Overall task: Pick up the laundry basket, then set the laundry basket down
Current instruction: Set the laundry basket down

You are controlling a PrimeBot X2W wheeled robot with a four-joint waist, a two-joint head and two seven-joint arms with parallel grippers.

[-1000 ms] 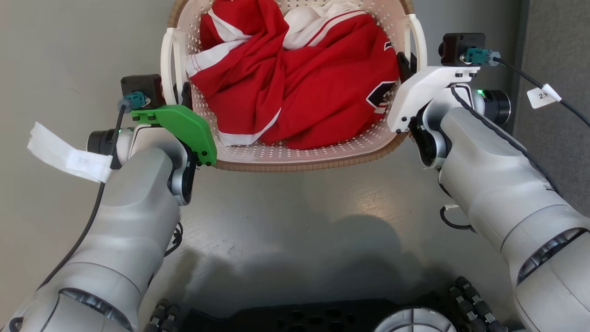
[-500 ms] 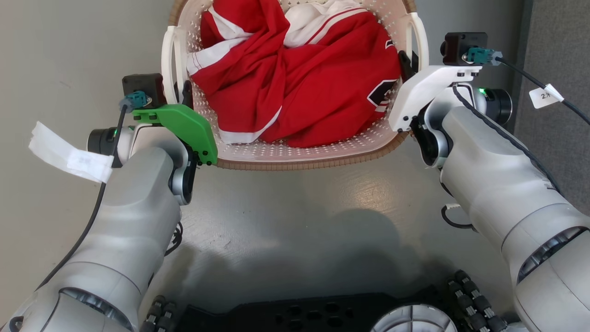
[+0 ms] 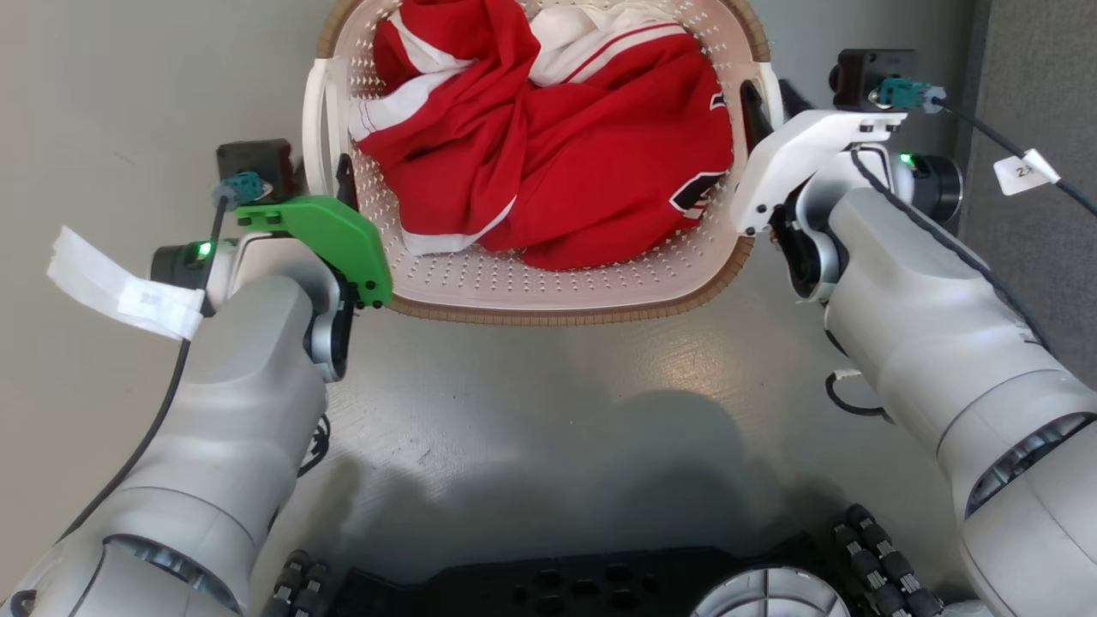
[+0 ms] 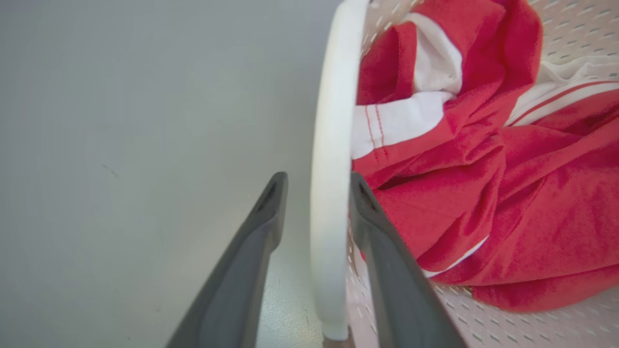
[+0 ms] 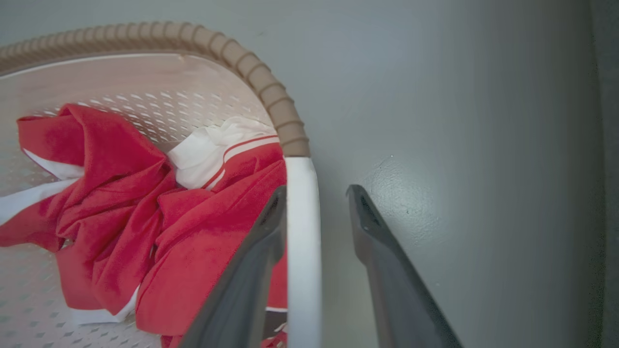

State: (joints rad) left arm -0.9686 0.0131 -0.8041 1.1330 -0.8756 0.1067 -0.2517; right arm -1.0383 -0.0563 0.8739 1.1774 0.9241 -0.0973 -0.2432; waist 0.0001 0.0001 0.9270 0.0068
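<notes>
Cream-white perforated plastic makes up the laundry basket (image 3: 548,287), which sits in the upper middle of the head view and rests, as far as we can tell, on the grey floor (image 3: 548,411). Its brown woven-look rim (image 5: 271,96) curves across the top of the right wrist view. We see a red and white garment (image 3: 557,154) heaped loosely inside, so we judge the load light and soft, unlikely to do more than slump. The shell looks stiff but thin, and likely to flex or tip if raised from one side alone. The sensible places to take hold are the two white side handles, smooth rounded bars that could slide between hard fingers unless squeezed firmly. Our left pincer (image 4: 318,178) stands part open astride the left handle (image 4: 333,145). The finger toward the garment lies close against the bar and the outer one is apart from it, with floor showing between, so it has hold of nothing. Our right pincer (image 5: 316,189) is likewise part open about the right handle (image 5: 302,232), its inner finger touching or nearly touching the bar and its outer finger clear of it. We judge that both, now letting go after setting the basket down, must open fully and then come away from their bars without moving it.
</notes>
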